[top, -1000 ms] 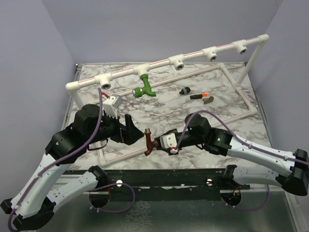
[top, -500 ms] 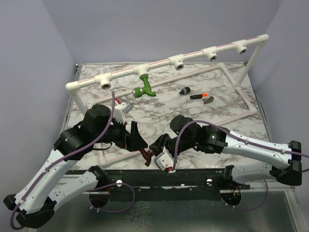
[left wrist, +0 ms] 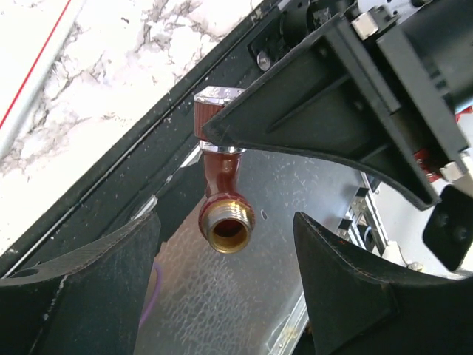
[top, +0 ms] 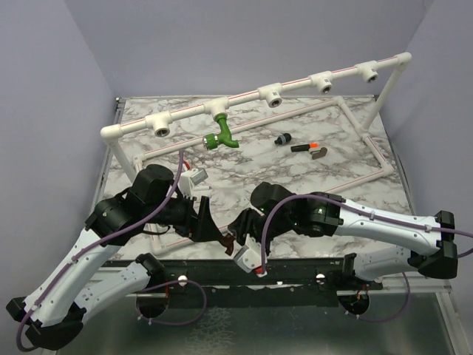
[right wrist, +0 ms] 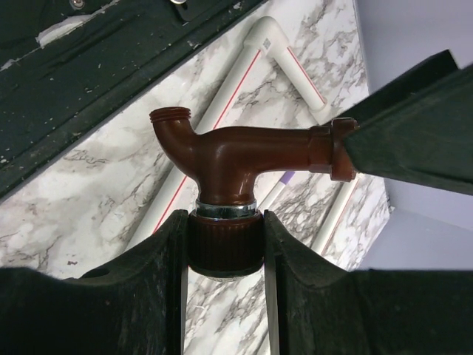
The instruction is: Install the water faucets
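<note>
Top view: the marble table (top: 295, 159) fills most of the shot, with a white pipe frame (top: 295, 86) standing along the far side from about 10 to 1 o'clock. Its top rail has 5 fittings with round sockets facing forward. The 2nd fitting from the left has the green faucet (top: 220, 133) in it, spout hanging down.

Both arms are bent in toward 6 o'clock, right at the table's near edge. The right gripper (right wrist: 225, 229) is pinching the brown faucet (right wrist: 244, 151) by its ribbed cap, just under the silvery ring, so the faucet is up off the table. The left gripper (left wrist: 225, 244) is spread wide. The faucet's brass threaded end sits between its 2 fingers with a gap on each side, not touching.

Around 1 o'clock, 3 little loose bits lie on the marble: a black knob (top: 281, 138), an orange-tipped piece (top: 304, 147) and a brown piece (top: 320, 153).
</note>
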Tool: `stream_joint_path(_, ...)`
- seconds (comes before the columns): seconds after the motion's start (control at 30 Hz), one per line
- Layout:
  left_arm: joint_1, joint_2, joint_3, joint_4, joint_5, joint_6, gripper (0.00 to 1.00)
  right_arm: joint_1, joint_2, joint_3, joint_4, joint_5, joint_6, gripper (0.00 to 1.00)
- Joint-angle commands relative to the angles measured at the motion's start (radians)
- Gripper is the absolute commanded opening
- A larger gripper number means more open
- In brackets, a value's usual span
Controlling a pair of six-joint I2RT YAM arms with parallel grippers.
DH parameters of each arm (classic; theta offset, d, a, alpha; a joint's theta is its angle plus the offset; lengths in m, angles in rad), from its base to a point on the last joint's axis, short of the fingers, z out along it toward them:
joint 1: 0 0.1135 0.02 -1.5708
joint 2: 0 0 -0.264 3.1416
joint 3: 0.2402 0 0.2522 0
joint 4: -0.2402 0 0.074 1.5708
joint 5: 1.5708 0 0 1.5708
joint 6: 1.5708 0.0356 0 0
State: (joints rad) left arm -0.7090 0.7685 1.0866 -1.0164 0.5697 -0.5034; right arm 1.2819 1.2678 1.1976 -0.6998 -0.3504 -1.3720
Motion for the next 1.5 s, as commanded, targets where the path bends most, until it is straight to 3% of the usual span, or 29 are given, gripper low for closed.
stream_joint_path(0.0,-0.002,-0.015,-0.024,-0.040,0.054,0.024,0.73,0.007,0.022,0.045,-0.030,0.020,-0.033,0.00)
stream_joint_path(0.2,-0.002,-0.013,-0.028,-0.039,0.063,0.034,0.71,0.009,0.051,0.073,-0.023,0.002,-0.034,0.00)
stream_joint_path(0.63,-0.002,-0.014,-0.053,-0.039,0.085,0.046,0.54,0.022,0.076,0.102,-0.024,-0.008,-0.044,0.01)
stream_joint_path(1.0,-0.003,-0.009,-0.059,-0.041,0.095,0.057,0.49,0.040,0.087,0.124,-0.038,-0.008,-0.050,0.00)
stream_joint_path(1.07,-0.003,-0.010,-0.063,-0.042,0.099,0.058,0.35,0.042,0.089,0.123,-0.038,-0.012,-0.050,0.00)
stream_joint_path(1.17,-0.003,-0.005,-0.062,-0.044,0.102,0.062,0.04,0.045,0.090,0.119,-0.040,-0.008,-0.050,0.00)
stream_joint_path(1.33,-0.002,-0.005,-0.062,-0.047,0.103,0.067,0.00,0.044,0.074,0.094,-0.005,0.004,-0.020,0.01)
stream_joint_path(1.47,-0.003,0.000,-0.062,-0.047,0.102,0.072,0.00,0.044,0.063,0.079,0.015,0.022,0.016,0.17)
